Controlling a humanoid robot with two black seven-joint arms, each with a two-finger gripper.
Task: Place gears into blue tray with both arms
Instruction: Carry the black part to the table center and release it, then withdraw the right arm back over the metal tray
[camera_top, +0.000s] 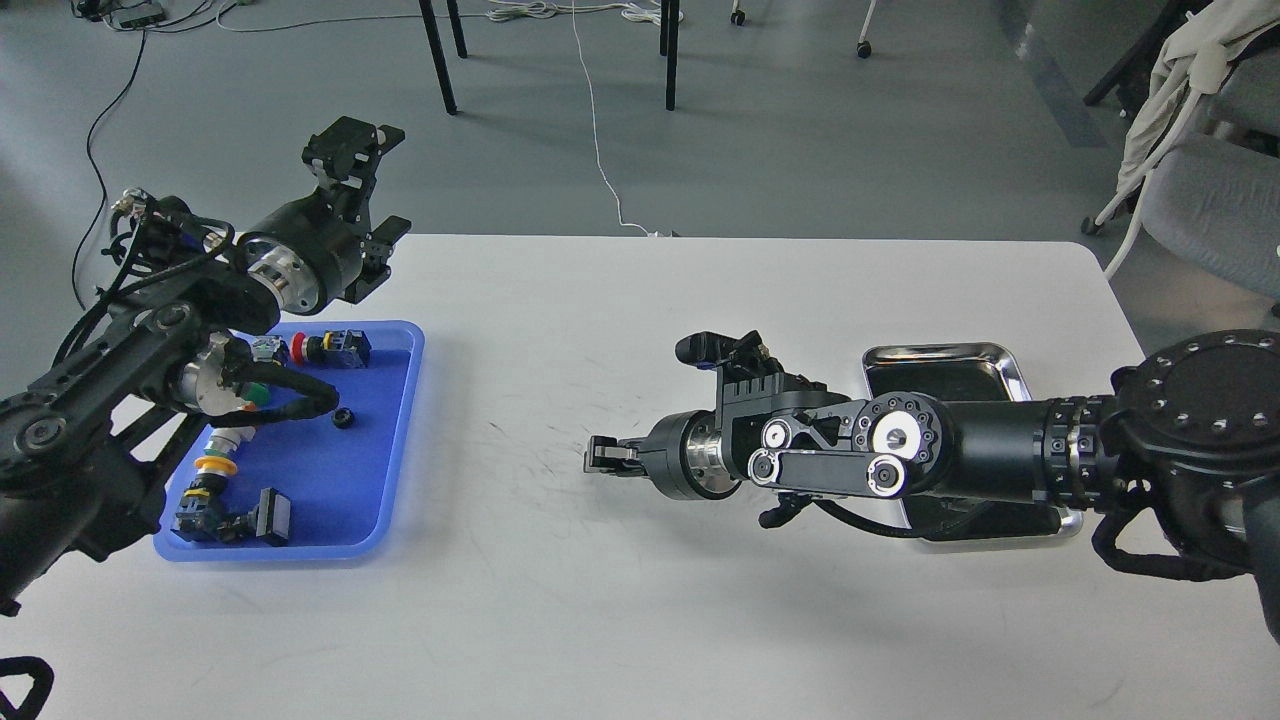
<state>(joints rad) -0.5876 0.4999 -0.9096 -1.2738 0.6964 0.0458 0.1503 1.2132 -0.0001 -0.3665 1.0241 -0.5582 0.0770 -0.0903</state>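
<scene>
The blue tray (385, 470) lies at the table's left side. One small black gear (344, 418) rests on its floor near the middle. My left gripper (372, 195) hangs above the tray's far edge, open, with nothing between its fingers. My right gripper (602, 457) reaches left over the bare middle of the table, well to the right of the blue tray. It looks small and dark, its fingers close together, and I cannot tell whether anything is between them. No other gear shows.
In the blue tray lie a red push-button (300, 348), a yellow-capped one (213, 465), a green one (256, 398) and a black block (272, 516). A silver tray (940, 352) sits at the right, half hidden by my right arm. A chair (1215, 200) stands off the table's right.
</scene>
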